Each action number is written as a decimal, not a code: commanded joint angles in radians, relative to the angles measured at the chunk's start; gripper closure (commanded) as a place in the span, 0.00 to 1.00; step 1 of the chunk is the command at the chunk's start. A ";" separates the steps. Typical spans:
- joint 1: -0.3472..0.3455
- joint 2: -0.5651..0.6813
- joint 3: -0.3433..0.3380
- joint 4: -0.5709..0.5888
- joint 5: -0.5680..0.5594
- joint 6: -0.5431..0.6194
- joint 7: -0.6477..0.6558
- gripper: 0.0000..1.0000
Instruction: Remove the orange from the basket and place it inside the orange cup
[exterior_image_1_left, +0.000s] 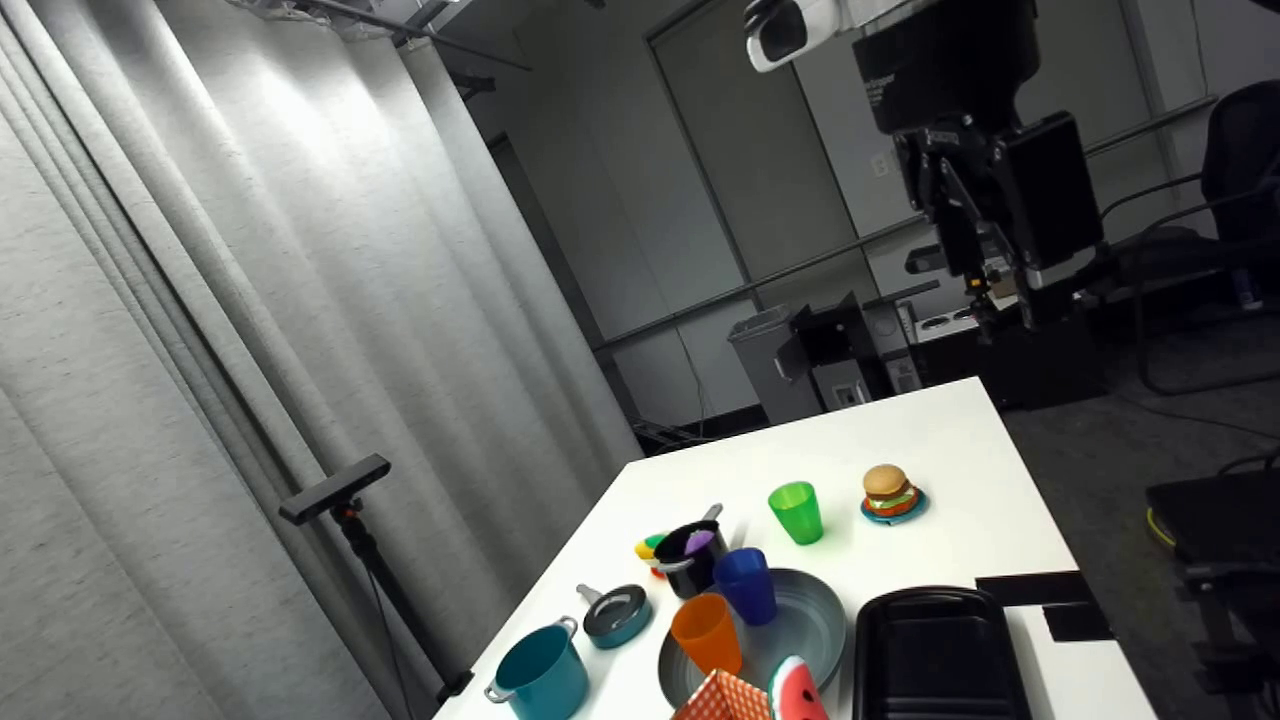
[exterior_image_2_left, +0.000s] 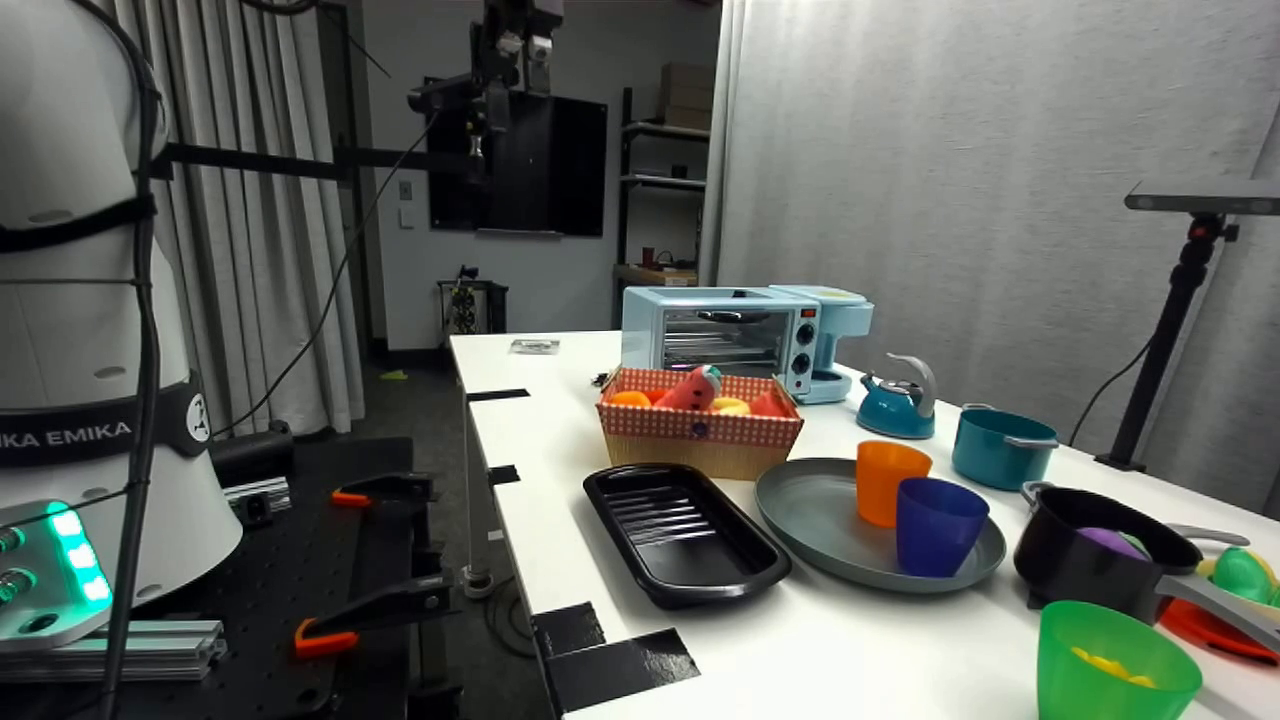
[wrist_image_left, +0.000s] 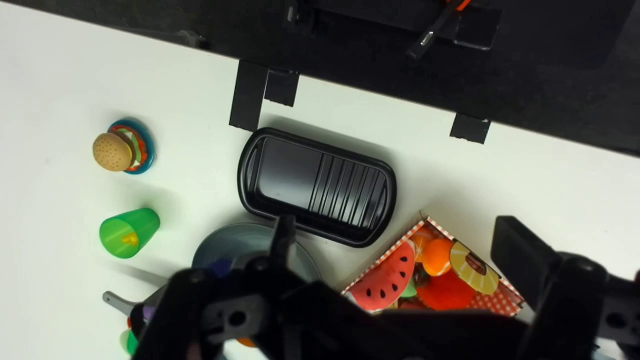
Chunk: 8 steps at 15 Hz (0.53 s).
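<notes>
While your hand (wrist_image_left: 395, 234) hangs above the worktop (wrist_image_left: 550, 185), fingers wide apart and empty, you look poised to reach: the orange (wrist_image_left: 436, 256) sits in the basket (exterior_image_2_left: 660, 455), yellow slice (wrist_image_left: 466, 270) right of it in the wrist view. Come down straddling it next; orange cup (exterior_image_2_left: 878, 490) after.
</notes>
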<state>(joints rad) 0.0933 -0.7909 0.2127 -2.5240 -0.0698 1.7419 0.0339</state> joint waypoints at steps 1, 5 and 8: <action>0.041 0.057 -0.023 -0.024 0.024 0.056 -0.003 0.00; 0.050 0.138 -0.013 -0.044 0.023 0.163 0.007 0.00; 0.048 0.209 -0.012 -0.046 0.011 0.252 0.005 0.00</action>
<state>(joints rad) 0.1244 -0.6484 0.2127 -2.5710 -0.0539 1.9170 0.0339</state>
